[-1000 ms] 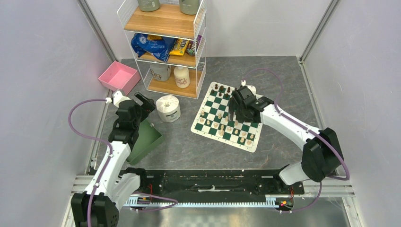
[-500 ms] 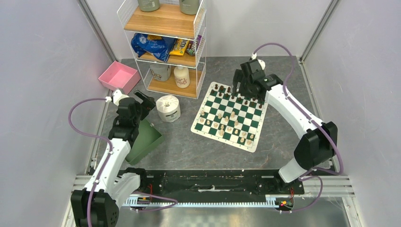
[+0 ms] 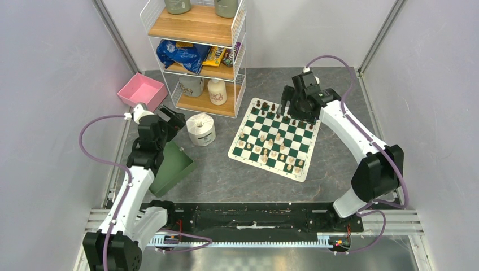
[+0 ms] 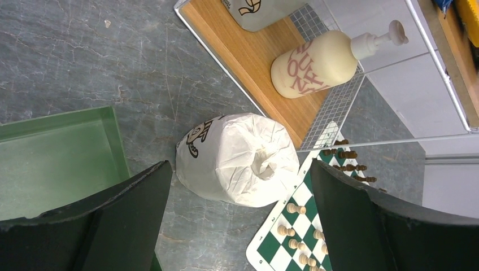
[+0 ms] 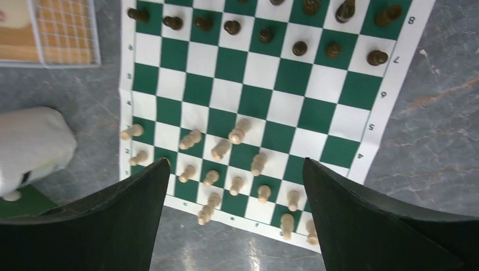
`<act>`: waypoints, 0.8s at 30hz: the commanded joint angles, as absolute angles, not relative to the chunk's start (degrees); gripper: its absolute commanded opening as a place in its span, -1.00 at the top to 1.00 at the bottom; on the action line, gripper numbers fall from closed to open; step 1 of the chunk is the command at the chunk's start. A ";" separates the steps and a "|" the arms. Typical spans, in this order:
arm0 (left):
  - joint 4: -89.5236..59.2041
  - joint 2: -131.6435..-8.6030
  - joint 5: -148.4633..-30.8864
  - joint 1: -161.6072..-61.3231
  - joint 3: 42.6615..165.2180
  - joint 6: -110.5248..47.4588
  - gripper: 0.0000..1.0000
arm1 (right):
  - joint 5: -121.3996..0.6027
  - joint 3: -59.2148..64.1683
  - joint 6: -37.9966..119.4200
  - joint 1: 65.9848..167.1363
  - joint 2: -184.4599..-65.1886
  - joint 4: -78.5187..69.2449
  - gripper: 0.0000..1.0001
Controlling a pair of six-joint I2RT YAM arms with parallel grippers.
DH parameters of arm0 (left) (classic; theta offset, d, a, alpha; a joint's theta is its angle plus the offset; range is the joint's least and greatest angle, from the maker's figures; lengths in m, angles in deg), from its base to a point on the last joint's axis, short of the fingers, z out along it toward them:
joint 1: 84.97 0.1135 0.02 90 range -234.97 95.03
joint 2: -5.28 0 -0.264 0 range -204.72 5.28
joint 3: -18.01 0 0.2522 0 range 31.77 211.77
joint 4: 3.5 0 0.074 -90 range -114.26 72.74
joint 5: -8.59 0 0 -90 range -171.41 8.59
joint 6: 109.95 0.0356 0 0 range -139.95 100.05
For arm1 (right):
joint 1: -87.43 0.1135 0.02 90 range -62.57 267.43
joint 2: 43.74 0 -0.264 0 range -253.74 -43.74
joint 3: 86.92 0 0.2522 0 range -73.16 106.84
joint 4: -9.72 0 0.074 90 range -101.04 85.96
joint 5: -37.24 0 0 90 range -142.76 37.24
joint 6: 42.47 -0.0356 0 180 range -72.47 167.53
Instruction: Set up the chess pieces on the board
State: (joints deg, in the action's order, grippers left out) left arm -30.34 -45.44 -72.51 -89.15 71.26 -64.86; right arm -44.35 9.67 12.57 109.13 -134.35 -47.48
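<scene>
The green and white checkered board [image 3: 265, 165] lies right of centre and also shows in the right wrist view [image 5: 316, 107]. Dark brown pieces [image 3: 265, 106] stand in two rows along its far edge [image 5: 265, 35]. Cream pieces [image 3: 265, 151] stand unevenly over the near rows [image 5: 237, 132]. My right gripper [image 3: 289, 108] hangs open and empty above the board's far side [image 5: 235, 161]. My left gripper [image 3: 169, 118] is open and empty, left of the board, above the floor beside the toilet roll [image 4: 240, 164]. The board's corner shows in the left wrist view [image 4: 270, 247].
A wrapped toilet roll [image 3: 201, 129] stands left of the board. A plain green bin [image 3: 172, 166] leans under the left arm. A pink bin [image 3: 142, 92] sits at the back left. A wire shelf [image 3: 197, 56] with a lotion bottle [image 4: 316, 62] stands behind the roll.
My right gripper has risen from low over the board's middle and moved back to its far edge. The left arm has barely shifted.
</scene>
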 commanded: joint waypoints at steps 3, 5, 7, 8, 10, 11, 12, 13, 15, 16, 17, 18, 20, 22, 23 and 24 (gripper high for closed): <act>-25.11 -46.92 -76.25 -88.74 70.97 -66.27 -0.98 | -44.24 10.94 22.35 109.05 -132.94 -48.45 -0.84; -22.27 -47.01 -78.09 -88.75 68.60 -66.80 -0.98 | -46.37 10.04 24.02 109.03 -134.13 -47.50 -0.77; -19.76 -46.59 -78.50 -88.77 66.55 -67.32 -0.97 | -47.32 9.70 24.12 109.05 -135.78 -47.20 -0.66; -19.43 -46.21 -78.59 -88.75 65.99 -67.26 -0.97 | -47.70 9.64 23.98 109.05 -136.76 -47.15 -0.60; -19.05 -45.74 -78.77 -88.81 65.30 -66.61 -0.97 | -49.98 9.34 24.28 109.05 -138.32 -46.50 -0.51; -19.07 -45.63 -78.55 -88.78 65.17 -66.05 -0.97 | -50.92 9.08 24.38 109.05 -138.86 -45.81 -0.47; -19.14 -45.52 -78.33 -88.77 65.17 -65.49 -0.97 | -51.64 8.96 24.32 109.05 -139.37 -45.25 -0.45; -19.20 -45.42 -78.09 -88.82 65.24 -65.02 -0.97 | -52.23 9.01 24.41 109.03 -139.74 -44.75 -0.42; -19.60 -45.44 -77.58 -88.84 65.39 -64.15 -0.97 | -53.92 9.27 24.52 109.03 -140.52 -44.15 -0.36; -20.00 -45.51 -77.33 -88.84 65.35 -63.80 -0.97 | -55.22 9.44 24.78 109.03 -140.76 -44.04 -0.34; -20.27 -45.58 -77.05 -88.86 65.51 -63.50 -0.97 | -56.34 9.54 24.94 109.05 -141.09 -43.88 -0.32; -20.55 -45.61 -76.76 -88.88 65.46 -63.15 -0.97 | -57.25 9.66 25.02 109.05 -141.51 -43.70 -0.29; -21.15 -45.69 -76.25 -88.93 65.56 -62.55 -0.97 | -58.40 9.81 24.82 109.05 -142.14 -43.32 -0.26; -21.76 -45.69 -75.51 -88.93 65.79 -62.02 -0.97 | -60.38 10.42 24.76 109.05 -142.97 -42.97 -0.24; -22.06 -45.61 -75.14 -88.92 66.03 -61.90 -0.97 | -61.65 10.80 24.83 109.06 -143.43 -43.04 -0.22; -22.73 -45.37 -74.79 -88.92 66.42 -61.80 -0.97 | -62.71 11.32 24.91 109.16 -143.83 -43.04 -0.19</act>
